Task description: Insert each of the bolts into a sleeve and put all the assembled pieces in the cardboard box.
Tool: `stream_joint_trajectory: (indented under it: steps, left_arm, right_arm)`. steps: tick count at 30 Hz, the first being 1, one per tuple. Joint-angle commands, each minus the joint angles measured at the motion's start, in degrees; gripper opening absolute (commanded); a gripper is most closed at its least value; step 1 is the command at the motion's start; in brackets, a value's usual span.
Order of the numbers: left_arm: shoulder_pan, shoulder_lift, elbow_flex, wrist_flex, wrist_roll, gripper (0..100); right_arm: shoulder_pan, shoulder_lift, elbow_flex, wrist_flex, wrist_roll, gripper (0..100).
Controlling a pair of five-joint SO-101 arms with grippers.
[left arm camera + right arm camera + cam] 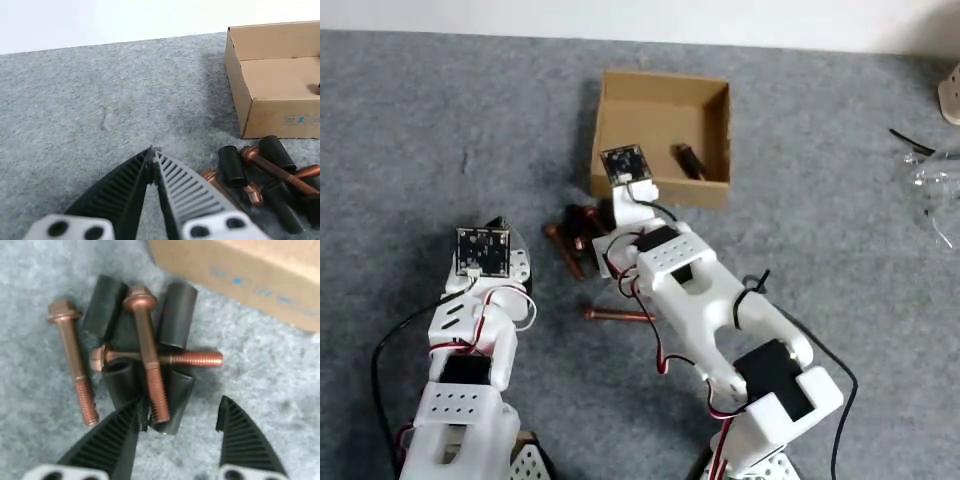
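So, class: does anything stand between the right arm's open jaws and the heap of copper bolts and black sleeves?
Nothing visible does. The copper-coloured metal bolts and black cylindrical sleeves lie directly ahead of the right arm's open jaws.

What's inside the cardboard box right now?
One dark piece lies inside the cardboard box, by its right wall. The right arm's camera covers the near left corner; anything there is hidden.

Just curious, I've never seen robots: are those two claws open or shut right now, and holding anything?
Left gripper: shut, holding nothing.
Right gripper: open, holding nothing.
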Motion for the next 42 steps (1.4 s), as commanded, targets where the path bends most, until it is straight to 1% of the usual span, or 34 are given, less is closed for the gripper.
stream_joint_trajectory:
  steps: [1, 10, 15, 23, 25, 27, 29, 33, 36, 42]
  left_arm:
    - [0.40, 0.31, -3.12, -1.32, 0.26, 1]
    - [0.40, 0.31, -3.03, -1.32, 0.26, 1]
    - [0.40, 0.31, -3.03, -1.32, 0.26, 1]
    - [0.40, 0.31, -3.21, -1.32, 0.26, 1]
    - [0.40, 0.31, -3.21, -1.32, 0.26, 1]
    - [0.40, 0.31, -3.21, -1.32, 0.26, 1]
    - [0.40, 0.31, -3.21, -1.32, 0.26, 1]
    - [0.40, 0.31, -3.03, -1.32, 0.26, 1]
    - [0.40, 0.31, -3.03, -1.32, 0.26, 1]
    - [0.40, 0.31, -3.03, -1.32, 0.26, 1]
  right_arm:
    - [0.31, -0.40, -1.98, -1.10, -0.44, 19.7]
    - [0.31, -0.40, -1.89, -1.01, -0.53, 19.7]
    - [0.40, -0.40, -2.15, 3.03, -0.44, 19.7]
    - [0.31, -0.22, -2.33, 2.95, -0.44, 19.7]
    - [0.31, 1.36, -2.77, 2.86, -0.44, 19.7]
    - [0.31, 4.79, -6.37, 3.21, -0.44, 19.7]
    - [0.31, 9.01, -11.12, 6.81, -0.44, 19.7]
    - [0.48, 15.16, -23.34, 18.24, -0.62, 19.7]
    - [0.57, 16.84, -29.58, 22.64, -0.79, 19.5]
    - [0.31, 16.84, -29.67, 26.68, -0.88, 19.5]
